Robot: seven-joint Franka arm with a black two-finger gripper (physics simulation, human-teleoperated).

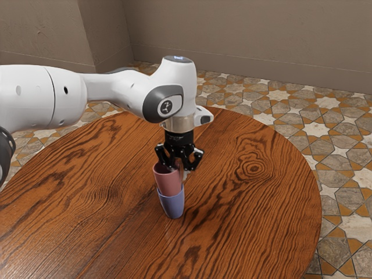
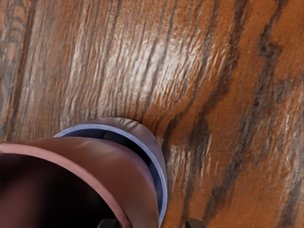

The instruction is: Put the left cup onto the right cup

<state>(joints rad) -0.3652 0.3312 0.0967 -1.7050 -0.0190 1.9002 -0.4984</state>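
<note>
A dusky-pink cup sits nested in a lavender-blue cup that stands upright near the middle of the round wooden table. The pink cup leans slightly toward the exterior view's left. My gripper hangs straight above, open, its fingers spread to either side of the pink cup's rim with a gap to the cup wall. Right under my hand in the wrist view, the pink cup sits inside the blue cup's rim. Two dark fingertips peek in beside it.
Dark-grained wood of the table surrounds the stacked cups on all sides. Beyond the table's edge lies a patterned tile floor and plain beige walls.
</note>
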